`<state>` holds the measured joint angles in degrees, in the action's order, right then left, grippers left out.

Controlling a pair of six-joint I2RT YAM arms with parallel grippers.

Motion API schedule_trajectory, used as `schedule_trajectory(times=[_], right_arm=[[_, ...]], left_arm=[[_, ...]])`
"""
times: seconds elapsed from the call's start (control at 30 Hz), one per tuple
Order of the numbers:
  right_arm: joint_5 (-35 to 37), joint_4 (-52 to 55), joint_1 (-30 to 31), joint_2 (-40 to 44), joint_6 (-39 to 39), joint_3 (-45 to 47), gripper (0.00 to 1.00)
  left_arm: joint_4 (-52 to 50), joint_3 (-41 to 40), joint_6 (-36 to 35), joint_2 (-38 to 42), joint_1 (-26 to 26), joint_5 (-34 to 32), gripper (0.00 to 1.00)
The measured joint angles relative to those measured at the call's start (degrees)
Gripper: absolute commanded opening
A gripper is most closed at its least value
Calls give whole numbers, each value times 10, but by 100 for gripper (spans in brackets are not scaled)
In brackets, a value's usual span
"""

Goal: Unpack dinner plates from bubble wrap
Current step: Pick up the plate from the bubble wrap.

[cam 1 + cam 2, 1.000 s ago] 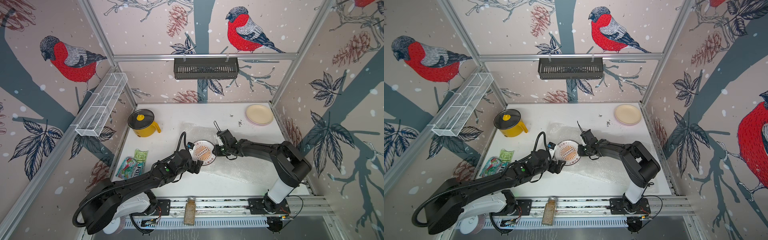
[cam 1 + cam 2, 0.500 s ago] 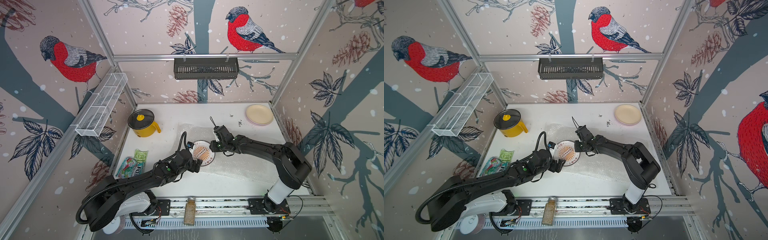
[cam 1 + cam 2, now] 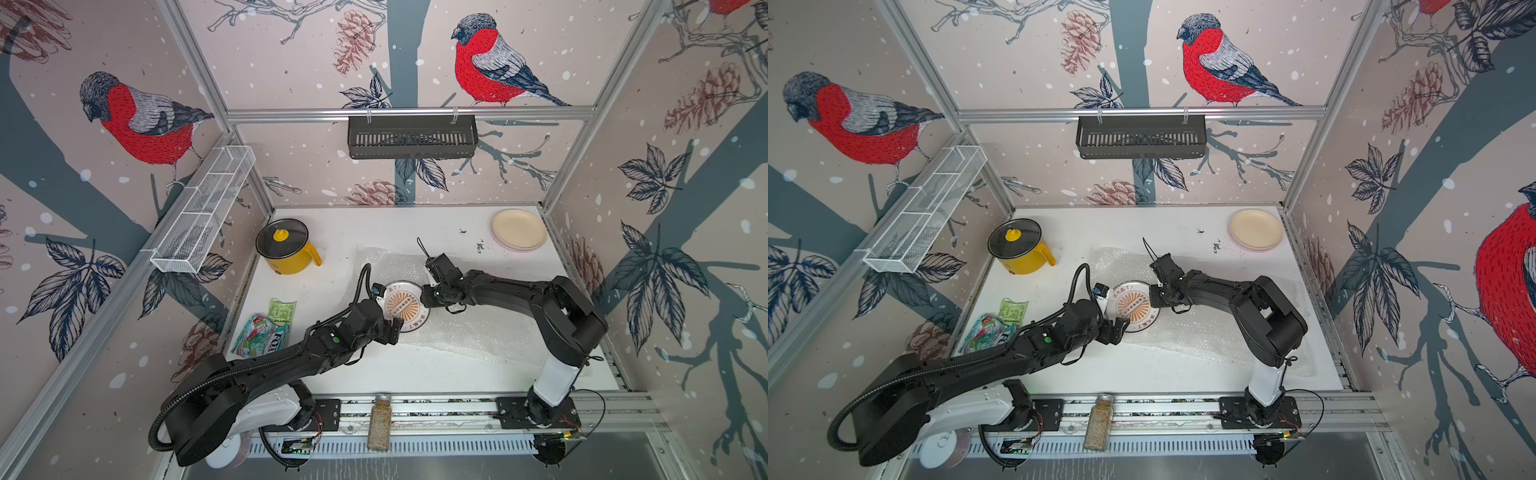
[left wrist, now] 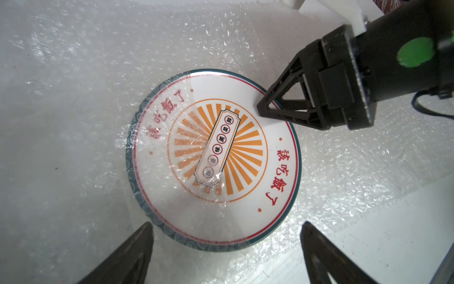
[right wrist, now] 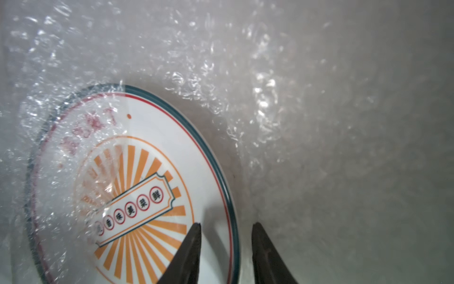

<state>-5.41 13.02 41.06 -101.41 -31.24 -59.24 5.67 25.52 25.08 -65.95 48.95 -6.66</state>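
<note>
- In both top views the white round plate with the orange sunburst print (image 3: 405,305) lies on a clear sheet of bubble wrap (image 3: 465,336) mid-way across the white counter (image 3: 374,374). The left pincer (image 3: 394,326) and right pincer (image 3: 424,293) crowd it from opposite sides, so I'd expect a knock between them if both close in. A cream round plate (image 3: 519,227) sits on a lilac plate (image 3: 524,248) in the far corner. The print on the glossy snack bags (image 3: 266,332) is too small for me to read.
- Left wrist view: the left pincer (image 4: 226,225) gapes wide and empty, a finger either side of the plate's edge. A wrap flap covers part of the plate, and I judge a lift could drag it along. The red rim lettering reads 該吃飯了.
- Right wrist view: the right pincer (image 5: 227,225) stands narrow but unclamped, straddling the rim — one finger over the face, one outside. That glossy rim may slip from so thin a bite. The banner circles read 鮮 菜 美 味 香; the last is blurred under wrap.
</note>
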Motion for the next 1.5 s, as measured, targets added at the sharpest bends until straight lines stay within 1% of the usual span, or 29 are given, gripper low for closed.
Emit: schedule_trajectory(times=[0.13, 0.27, 0.47, 0.83, 0.97, 1.07, 1.27, 1.4, 1.5], right_arm=[[10, -3, 0, 15, 10, 0, 37], [9, -5, -12, -5, 15, -2, 35], [-18, -14, -17, -16, 27, -2, 28], [-52, -35, -21, -4, 29, 4, 5], [-65, -46, -24, 5, 29, 4, 5], [-75, -41, -24, 31, 29, 2, 5], [-69, -3, -31, 103, 29, -16, 4], [-60, 20, -58, 141, 26, -11, 4], [-61, 27, -84, 163, 21, -1, 3]], left_arm=[[1, 0, 0, -7, 0, 0, 92], [1, 2, 0, -10, 0, 1, 92], [0, 2, 2, -6, 0, -2, 92], [1, 2, 4, -21, 0, -6, 92], [1, 4, 4, -20, 0, -8, 92], [-1, 5, 11, -12, 0, -15, 92], [-10, 11, 20, 49, 0, -28, 93], [-2, -5, 21, 95, 0, -41, 94], [0, -22, 19, 103, 0, -52, 95]])
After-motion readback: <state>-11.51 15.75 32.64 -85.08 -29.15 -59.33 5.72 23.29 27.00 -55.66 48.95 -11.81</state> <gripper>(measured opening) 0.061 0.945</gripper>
